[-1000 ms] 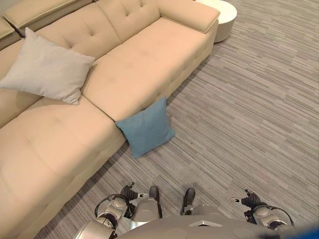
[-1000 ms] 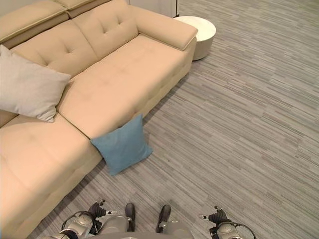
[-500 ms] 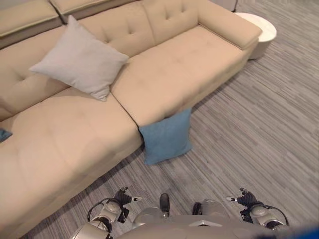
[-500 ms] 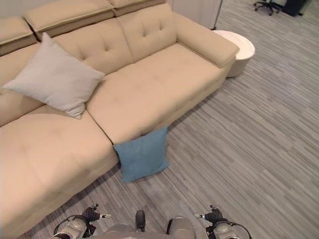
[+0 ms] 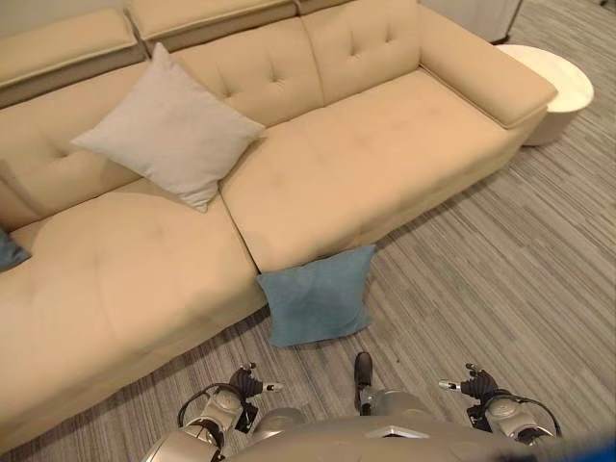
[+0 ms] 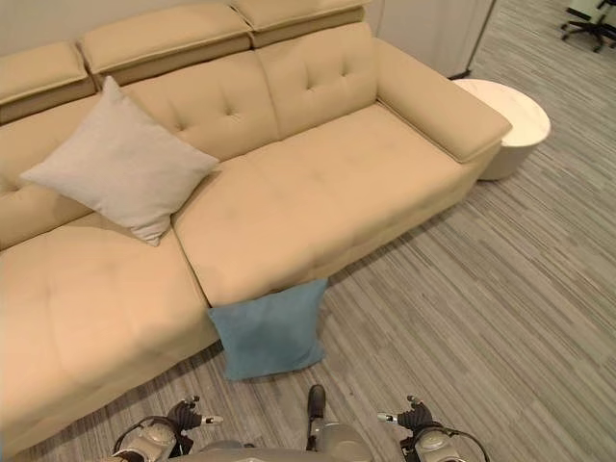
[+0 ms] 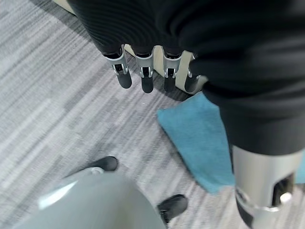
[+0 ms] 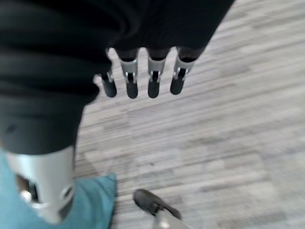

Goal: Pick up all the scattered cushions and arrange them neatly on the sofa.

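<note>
Grey striped carpet (image 5: 500, 269) before beige sofa (image 5: 385, 164)

I've got both arms hanging low at my sides. My left robot hand (image 7: 157, 62) has its fingers (image 7: 147, 76) straight and relaxed, holding nothing; my right robot hand (image 8: 143, 67) hangs likewise, fingers extended and empty.

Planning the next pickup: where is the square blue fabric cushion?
The square blue fabric cushion lies on the grey carpet, leaning against the front of the beige sofa below its seat seam, just ahead of the robot.
</note>
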